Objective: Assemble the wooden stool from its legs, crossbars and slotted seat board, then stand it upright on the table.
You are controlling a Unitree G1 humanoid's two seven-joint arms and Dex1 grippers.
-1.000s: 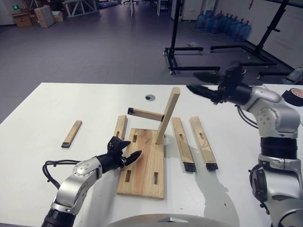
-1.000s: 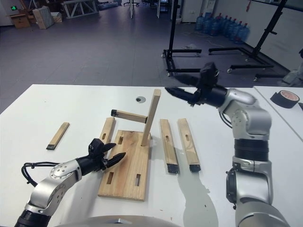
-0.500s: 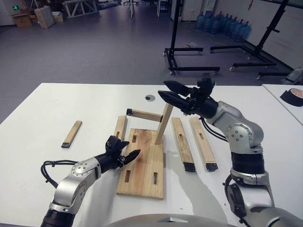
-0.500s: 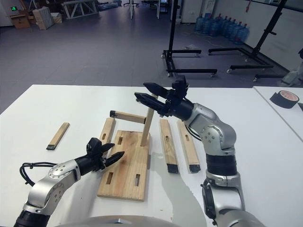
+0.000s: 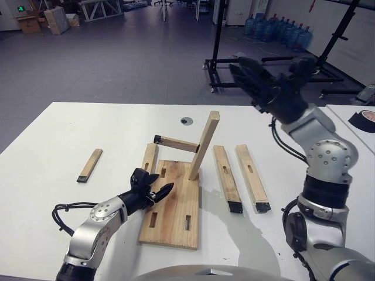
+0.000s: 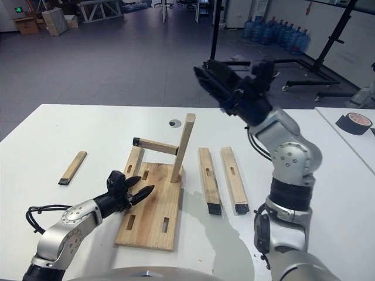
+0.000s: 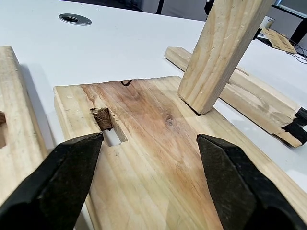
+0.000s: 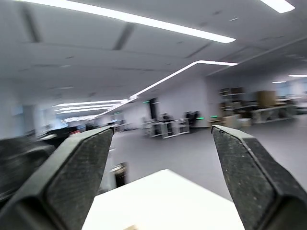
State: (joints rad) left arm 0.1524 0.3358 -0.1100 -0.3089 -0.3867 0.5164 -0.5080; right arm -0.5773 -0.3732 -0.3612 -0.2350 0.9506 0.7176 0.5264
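While the pale, rectangular, slotted wooden seat board (image 5: 171, 211) lies flat on the white table (image 5: 53, 134), one square wooden leg (image 5: 203, 145) stands tilted in a far slot, with a black-tipped wooden crossbar (image 5: 176, 143) jutting from it. How deep the leg's foot sits, I cannot tell. My left gripper (image 5: 161, 182) hovers at the board's left edge, fingers spread, grasping nothing. My right gripper (image 8: 163, 129) hangs high above the table, fingers likewise parted. Two loose legs (image 5: 227, 178) lie just right of the board.

Nothing legible is showing; the green wall sign (image 5: 21, 8) is glowing too small to read.
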